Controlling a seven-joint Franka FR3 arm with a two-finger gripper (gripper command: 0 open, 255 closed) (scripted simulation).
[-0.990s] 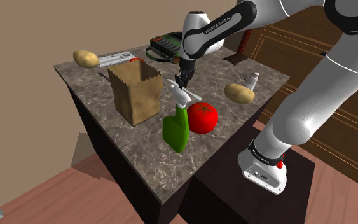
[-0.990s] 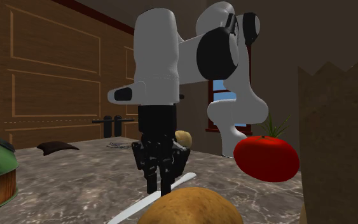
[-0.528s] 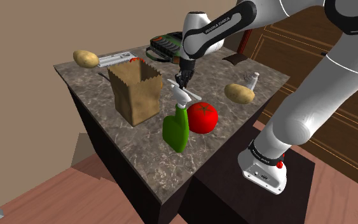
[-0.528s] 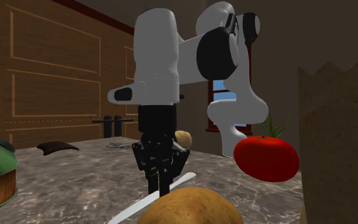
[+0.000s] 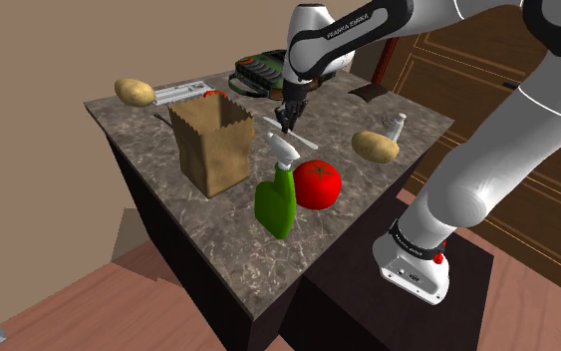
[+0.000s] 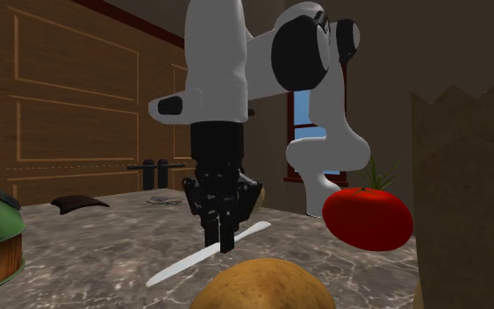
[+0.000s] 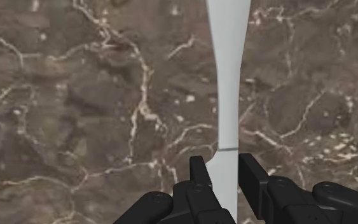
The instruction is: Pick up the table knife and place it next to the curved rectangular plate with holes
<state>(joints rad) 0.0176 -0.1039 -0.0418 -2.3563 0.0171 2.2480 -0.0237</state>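
1. The pick-up looks done! The plain white table knife (image 6: 192,260) hangs slanted in the air, clear of the dark veined marble table top (image 5: 218,214) as far as I can judge.
2. In the shoulder view the knife is just to the right of the brown paper bag (image 5: 211,140), level with the bag's open top.
3. The carry and the set-down are left. I can't make out from here which object is the target.
4. Now the all-black two-finger gripper (image 7: 220,167): the fingers are closed down to a narrow gap, and the knife fills it. They clasp it from both sides near its middle, so the knife runs out on either side of the fingertips.
5. The gripper touches only the knife; it hangs above bare marble to the bag's right in the shoulder view.
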